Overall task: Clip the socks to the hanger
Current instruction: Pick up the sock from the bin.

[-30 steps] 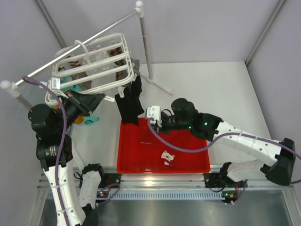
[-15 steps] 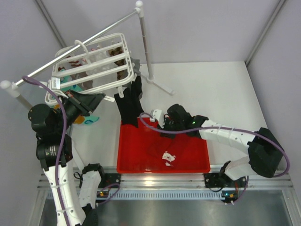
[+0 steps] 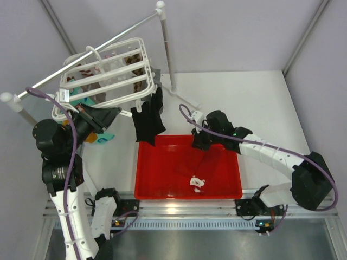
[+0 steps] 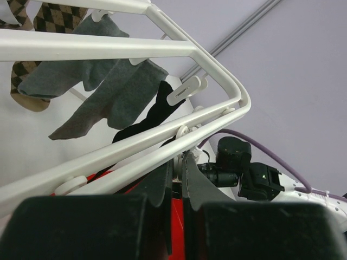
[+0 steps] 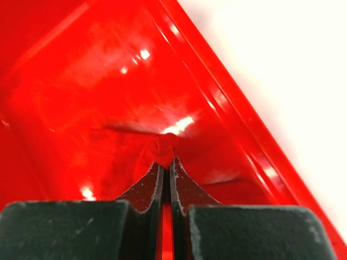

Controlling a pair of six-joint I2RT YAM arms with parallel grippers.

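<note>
The white slatted hanger (image 3: pixel 105 76) hangs from the rail at the back left. A black sock (image 3: pixel 149 122) is clipped to the hanger's right edge and dangles over the tray; it also shows in the left wrist view (image 4: pixel 154 116). My left gripper (image 3: pixel 111 114) is at the hanger's near edge, its jaws nearly closed on a small white clip (image 4: pixel 187 157) under the frame (image 4: pixel 162 49). My right gripper (image 3: pixel 198 141) is shut on a dark red sock (image 3: pixel 212 161), which hangs down into the red tray (image 3: pixel 149 192). The pinched fabric bunches at the fingertips (image 5: pixel 164 150). Another dark red sock hangs on the hanger.
The metal rail (image 3: pixel 97 46) with white-capped poles (image 3: pixel 160 5) carries the hanger. Grey socks (image 4: pixel 108 92) and a brown patterned sock (image 4: pixel 51 16) hang from the hanger. A teal sock (image 3: pixel 104 138) hangs by my left arm. A small white scrap (image 3: pixel 195 183) lies in the tray.
My right gripper has moved right from beside the black sock to the tray's back right, lowering the dark red sock. The black sock has swung back. The left arm has not moved.
</note>
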